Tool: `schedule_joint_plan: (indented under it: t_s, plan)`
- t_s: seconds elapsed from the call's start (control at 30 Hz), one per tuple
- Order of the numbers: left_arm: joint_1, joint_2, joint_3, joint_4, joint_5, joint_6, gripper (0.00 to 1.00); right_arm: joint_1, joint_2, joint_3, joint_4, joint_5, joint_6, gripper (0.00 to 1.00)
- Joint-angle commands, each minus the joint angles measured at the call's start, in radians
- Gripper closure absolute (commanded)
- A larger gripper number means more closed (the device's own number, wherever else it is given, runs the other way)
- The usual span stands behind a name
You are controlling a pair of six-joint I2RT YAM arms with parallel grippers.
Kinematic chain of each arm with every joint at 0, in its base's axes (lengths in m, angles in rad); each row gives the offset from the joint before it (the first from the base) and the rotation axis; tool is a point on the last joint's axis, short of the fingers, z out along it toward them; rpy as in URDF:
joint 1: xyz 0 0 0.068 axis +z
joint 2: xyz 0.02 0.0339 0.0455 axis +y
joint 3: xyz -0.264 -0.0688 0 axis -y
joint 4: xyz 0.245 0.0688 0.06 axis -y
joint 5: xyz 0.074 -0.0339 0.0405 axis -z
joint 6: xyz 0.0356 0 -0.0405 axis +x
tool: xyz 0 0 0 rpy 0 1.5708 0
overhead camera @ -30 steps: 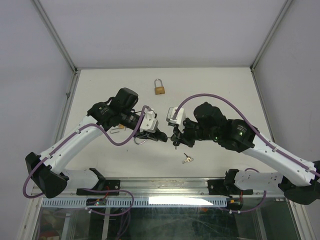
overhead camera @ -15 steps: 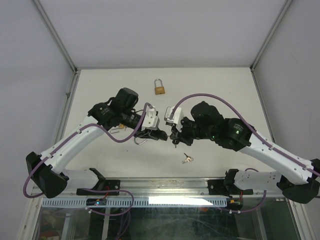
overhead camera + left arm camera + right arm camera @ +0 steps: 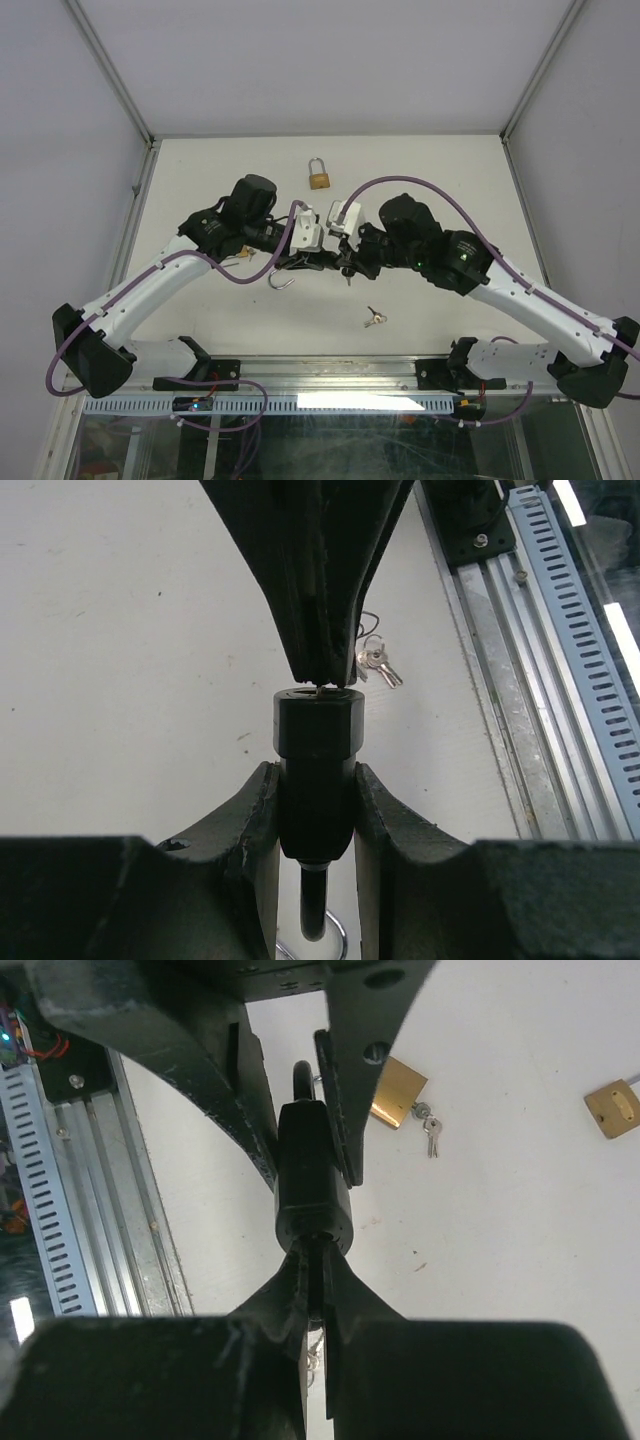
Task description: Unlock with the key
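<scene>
While the left hand [image 3: 315, 785] grips the black padlock [image 3: 318, 730] above the tabletop's [image 3: 430, 170] middle and the right hand [image 3: 318, 1265] is clenched on the key [image 3: 320, 687] at its keyhole, slight misalignment could jam the key or wrench the black padlock loose.

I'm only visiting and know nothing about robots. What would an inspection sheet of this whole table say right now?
Surface: white tabletop, a few small specks.
Job's things: black padlock held off the table; key, mostly hidden, at its keyhole end.
Clutter: brass padlock at the far side; second brass padlock with small keys beside it; loose key bunch near the front.
Grippers: left gripper clamped on the black padlock; right gripper pinched shut on the key.
Cables: purple cable looped along each arm.
Surroundings: white walls; metal rail at the near edge.
</scene>
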Motion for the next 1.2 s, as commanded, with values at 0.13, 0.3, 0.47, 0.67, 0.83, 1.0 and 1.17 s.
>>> schedule_joint_plan:
  t_s: [0.13, 0.3, 0.47, 0.67, 0.83, 1.0, 1.17]
  plan:
    - [-0.043, -0.087, -0.035, 0.387, 0.003, 0.018, 1.0, -0.219, 0.073, -0.021, 0.42, -0.395, 0.351, 1.0]
    - [-0.049, -0.124, -0.09, 0.38, -0.105, 0.149, 1.0, -0.321, 0.098, -0.081, 0.46, -0.553, 0.588, 1.0]
    - [-0.05, -0.143, -0.115, 0.358, -0.105, 0.153, 1.0, -0.362, 0.113, -0.084, 0.436, -0.624, 0.647, 1.0]
    - [-0.028, -0.124, -0.091, 0.252, -0.076, -0.01, 1.0, -0.382, -0.017, -0.01, 0.184, -0.605, 0.293, 0.57]
    - [0.035, -0.1, -0.074, 0.229, 0.049, -0.163, 1.0, -0.385, -0.1, -0.055, 0.09, -0.499, 0.11, 0.01]
    - [0.054, -0.072, -0.026, 0.23, 0.091, -0.209, 1.0, -0.354, -0.078, -0.119, 0.207, -0.547, 0.08, 0.01]
    - [0.054, -0.06, -0.011, 0.228, 0.109, -0.237, 1.0, -0.239, -0.035, -0.148, 0.319, -0.475, 0.037, 0.11]
